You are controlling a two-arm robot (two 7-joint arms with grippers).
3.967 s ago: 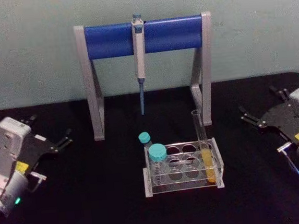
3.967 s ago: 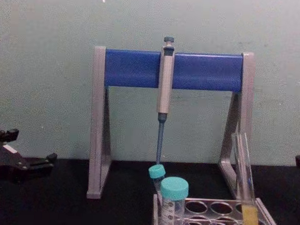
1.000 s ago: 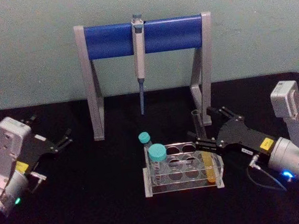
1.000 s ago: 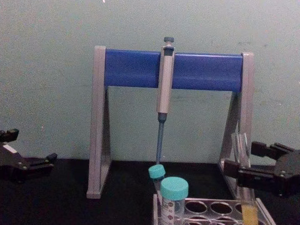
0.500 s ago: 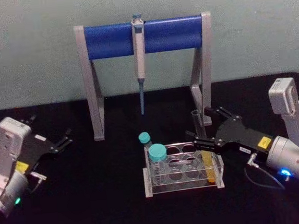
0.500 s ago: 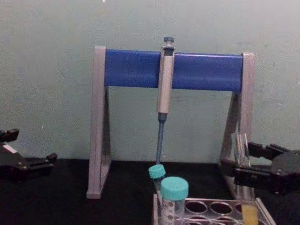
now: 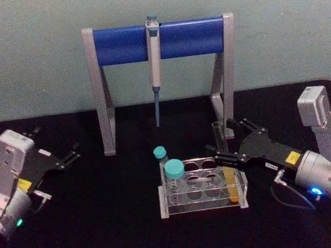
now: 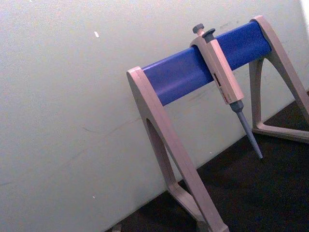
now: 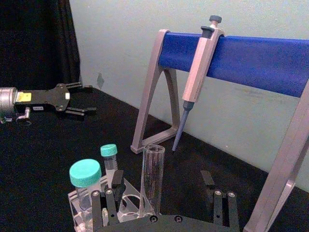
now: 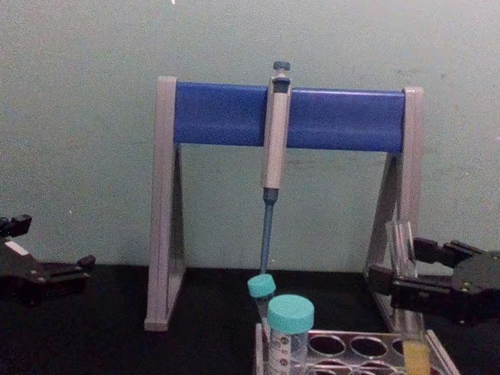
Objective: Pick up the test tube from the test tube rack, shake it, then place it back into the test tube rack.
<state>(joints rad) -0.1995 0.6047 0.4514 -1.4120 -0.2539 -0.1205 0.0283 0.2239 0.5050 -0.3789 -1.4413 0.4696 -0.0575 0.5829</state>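
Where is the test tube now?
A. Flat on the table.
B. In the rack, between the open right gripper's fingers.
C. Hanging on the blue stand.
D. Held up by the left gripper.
B: the test tube stands in the rack at its right end, and the right gripper is open around its upper part.

- Left gripper (image 7: 57, 142), lower left of the head view: flat black finger plates, light grey box housing (image 7: 11, 150), yellow label (image 7: 24, 184), green indicator light (image 7: 18, 222).
- Right gripper (image 7: 226, 140), lower right: flat black plates, yellow printed sticker (image 7: 294, 158), silver cylindrical wrist (image 7: 324, 177), blue indicator light (image 7: 315, 192), thin looped cable (image 7: 291, 199), grey upright box (image 7: 315, 108).
- Right wrist view, bottom edge: round screws (image 9: 215, 193) on the black finger mounts.
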